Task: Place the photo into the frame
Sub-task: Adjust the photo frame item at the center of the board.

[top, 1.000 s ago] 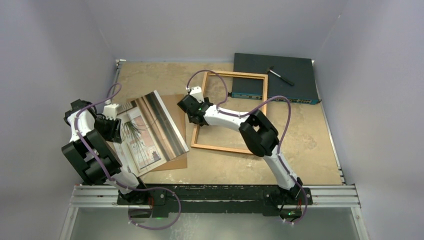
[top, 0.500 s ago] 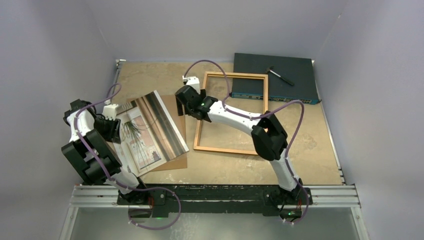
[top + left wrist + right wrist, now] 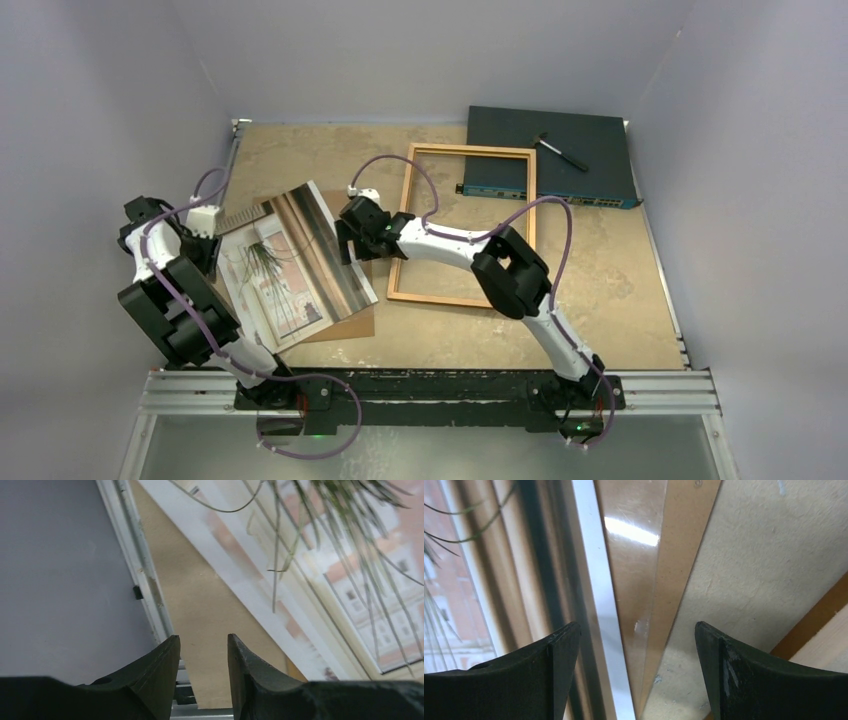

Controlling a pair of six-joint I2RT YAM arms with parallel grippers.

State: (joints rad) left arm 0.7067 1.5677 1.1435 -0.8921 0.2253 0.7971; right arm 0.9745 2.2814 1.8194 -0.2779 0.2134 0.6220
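Right end effector (image 3: 346, 245) moved from frame (image 3: 470, 150) to photo (image 3: 290, 260) edge | jaws apart

the photo (image 3: 295, 262) lies face up and skewed on the left of the table (image 3: 610, 300), glossy, white-bordered, with brown and beige stripes and a plant. the frame (image 3: 470, 150), thin orange-brown wood, lies tilted just beside its right edge, nothing inside it.
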